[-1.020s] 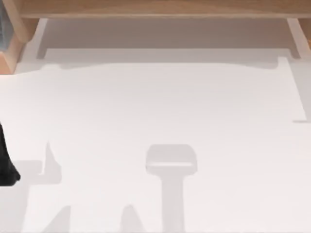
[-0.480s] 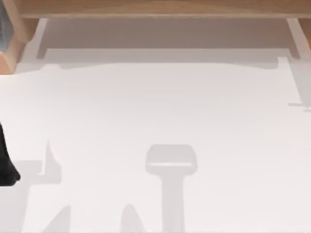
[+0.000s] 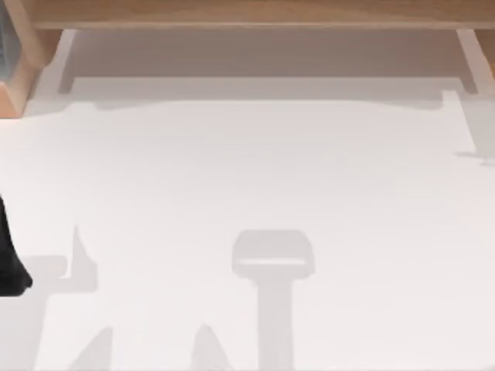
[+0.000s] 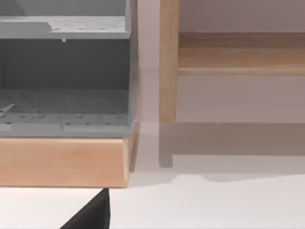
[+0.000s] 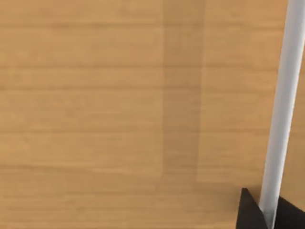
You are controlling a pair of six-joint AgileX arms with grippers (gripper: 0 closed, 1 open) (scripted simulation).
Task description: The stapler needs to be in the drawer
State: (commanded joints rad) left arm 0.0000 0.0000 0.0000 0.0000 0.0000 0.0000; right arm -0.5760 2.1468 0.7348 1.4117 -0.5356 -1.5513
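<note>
My right gripper (image 5: 268, 214) is shut on a white bar handle (image 5: 281, 105), with a dark fingertip (image 5: 250, 214) against each side of it. The handle runs across a light wooden drawer front (image 5: 95, 95), seen very close in the right wrist view. The stapler is out of view. My left arm (image 3: 9, 267) stays parked at the table's left edge. One black fingertip (image 4: 93, 214) of its open gripper shows low in the left wrist view, holding nothing.
A wooden frame (image 3: 247, 15) spans the back of the white table (image 3: 247, 170). At the back left stands a wood-edged unit with grey perforated shelves (image 4: 64, 112). A wooden leg (image 4: 167, 62) rises beside it.
A thin shadow at the table's right edge has slid toward the back. The left arm has not moved.
</note>
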